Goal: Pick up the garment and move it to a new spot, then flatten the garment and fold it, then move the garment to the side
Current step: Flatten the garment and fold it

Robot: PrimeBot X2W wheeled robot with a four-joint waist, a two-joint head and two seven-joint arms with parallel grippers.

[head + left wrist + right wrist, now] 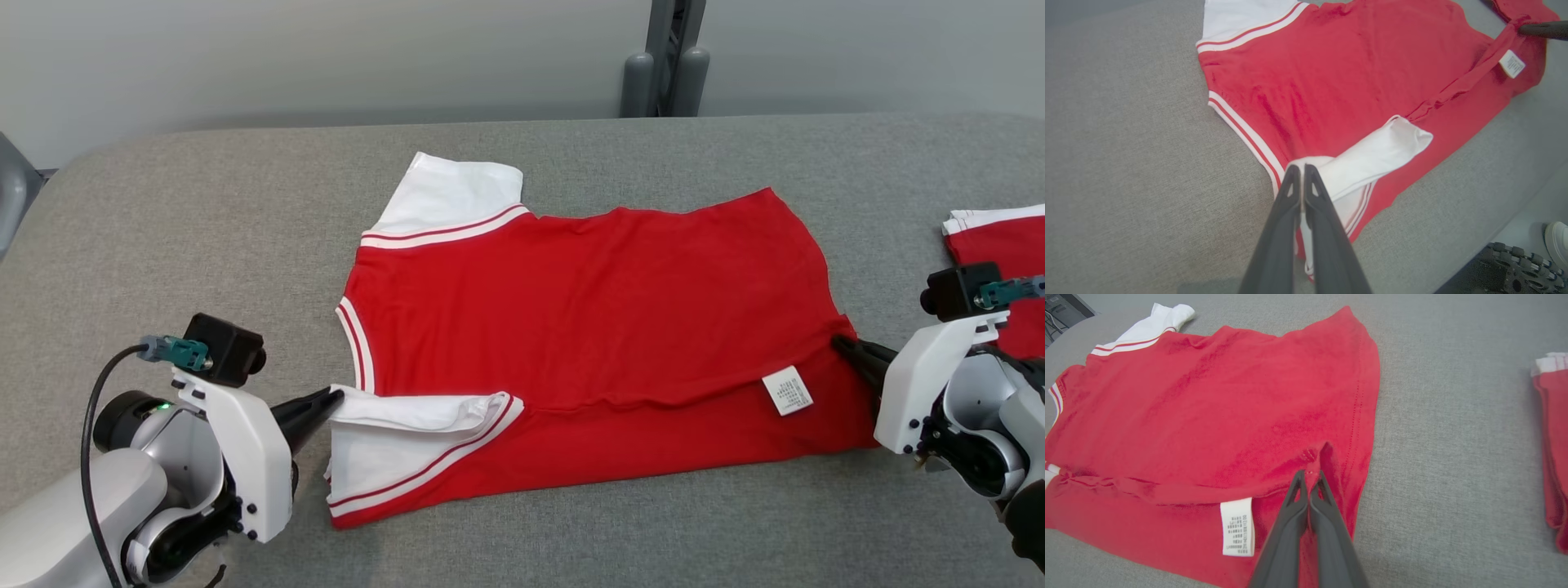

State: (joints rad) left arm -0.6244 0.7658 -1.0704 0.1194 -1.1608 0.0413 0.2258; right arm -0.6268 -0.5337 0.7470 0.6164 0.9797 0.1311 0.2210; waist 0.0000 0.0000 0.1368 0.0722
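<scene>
The garment (588, 302) is a red T-shirt with white sleeves and red-striped trim, spread across the grey padded table, its near edge turned over toward the middle. My left gripper (333, 398) is shut on the near white sleeve (1372, 155), pinching its fabric between the fingertips (1301, 169). At the shirt's hem end, my right gripper (841, 343) is shut on a raised pinch of red cloth (1312, 455). A white care label (787, 390) shows just left of it, also seen as the label (1237, 526) beside the right fingers.
Another folded red-and-white garment (1000, 253) lies at the table's right edge, close behind my right wrist. A dark metal post (669, 57) stands behind the table. The grey table surface (204, 245) extends to the left and along the front.
</scene>
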